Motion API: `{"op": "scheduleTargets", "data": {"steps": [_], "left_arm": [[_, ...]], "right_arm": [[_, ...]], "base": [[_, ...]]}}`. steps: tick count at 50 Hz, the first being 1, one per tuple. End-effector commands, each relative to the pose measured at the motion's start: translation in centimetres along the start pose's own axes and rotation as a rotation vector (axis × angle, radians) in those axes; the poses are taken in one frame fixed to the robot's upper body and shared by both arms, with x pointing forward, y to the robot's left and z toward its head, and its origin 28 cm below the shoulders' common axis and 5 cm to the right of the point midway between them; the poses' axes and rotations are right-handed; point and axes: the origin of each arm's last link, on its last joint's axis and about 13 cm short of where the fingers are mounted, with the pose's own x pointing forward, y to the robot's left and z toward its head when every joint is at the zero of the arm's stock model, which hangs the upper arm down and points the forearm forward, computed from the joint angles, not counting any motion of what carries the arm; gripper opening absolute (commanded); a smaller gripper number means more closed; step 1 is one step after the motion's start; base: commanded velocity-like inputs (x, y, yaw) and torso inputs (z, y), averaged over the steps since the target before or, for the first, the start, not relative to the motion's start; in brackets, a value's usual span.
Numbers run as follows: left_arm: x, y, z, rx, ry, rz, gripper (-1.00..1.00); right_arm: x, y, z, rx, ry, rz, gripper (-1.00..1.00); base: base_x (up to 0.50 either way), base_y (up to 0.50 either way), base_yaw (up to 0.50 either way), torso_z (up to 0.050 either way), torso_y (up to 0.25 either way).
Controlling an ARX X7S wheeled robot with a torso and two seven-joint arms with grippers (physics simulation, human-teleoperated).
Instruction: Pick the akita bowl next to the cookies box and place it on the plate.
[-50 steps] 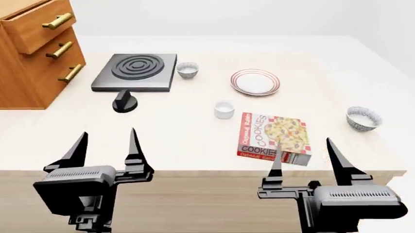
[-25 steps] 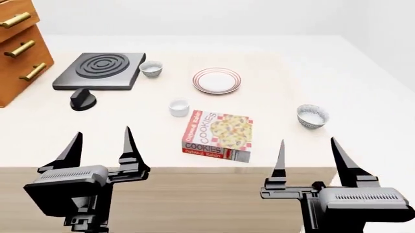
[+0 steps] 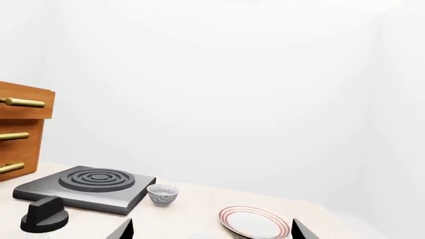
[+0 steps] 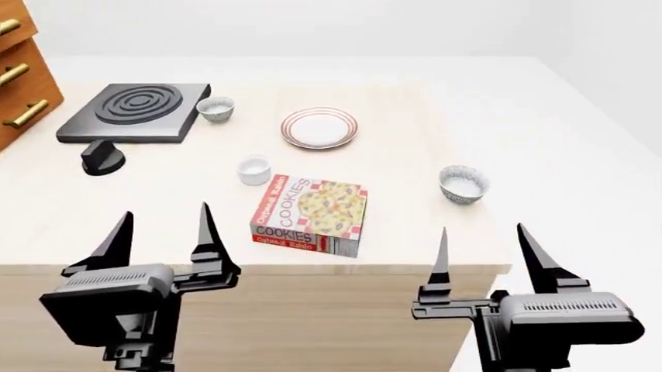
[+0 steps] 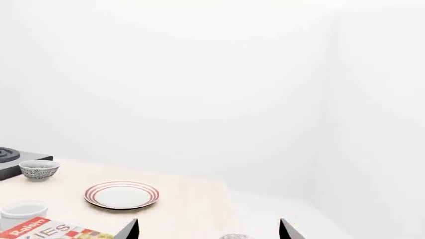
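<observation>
The akita bowl [image 4: 463,184], grey-speckled with a pale inside, stands near the table's right edge, to the right of the cookies box [image 4: 310,213]. Only its rim [image 5: 234,236] peeks into the right wrist view. The red-ringed plate [image 4: 321,127] lies further back, past the box; it also shows in both wrist views [image 3: 256,222] [image 5: 121,194]. My left gripper [image 4: 166,211] and right gripper [image 4: 482,229] hang open and empty in front of the table's near edge. The right one is just short of the bowl.
A second speckled bowl [image 4: 215,109] sits beside the black stove plate [image 4: 132,111]. A black knob [image 4: 102,158] and a plain white cup [image 4: 253,170] stand nearer. Wooden drawers [image 4: 15,70] rise at the far left. The table ends just right of the akita bowl.
The whole scene has slid left in the head view, so the view has shifted right along the table. Both grippers stay open and empty at the same pose.
</observation>
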Motion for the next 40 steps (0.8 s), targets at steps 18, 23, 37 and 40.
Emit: {"op": "scheduleTargets", "data": {"steps": [18, 23, 37, 40], "left_arm": [[1.8, -0.4, 6.3, -0.041, -0.251, 0.004, 1.00], [2.1, -0.3, 6.0, -0.037, -0.245, 0.006, 1.00], [2.1, 0.0, 5.4, -0.023, -0.222, 0.020, 1.00], [2.0, -0.1, 5.6, -0.023, -0.216, 0.013, 1.00]], "right_arm": [[1.2, -1.4, 6.3, -0.076, -0.224, -0.013, 1.00], [1.5, -1.5, 6.1, -0.080, -0.231, -0.006, 1.00], [1.3, -1.6, 5.9, -0.077, -0.215, 0.002, 1.00], [1.3, -1.6, 5.9, -0.075, -0.210, 0.006, 1.00]], "base": [[0.48, 0.00, 0.00, 0.000, 0.000], [0.50, 0.00, 0.00, 0.000, 0.000], [0.50, 0.00, 0.00, 0.000, 0.000], [0.50, 0.00, 0.00, 0.000, 0.000]]}}
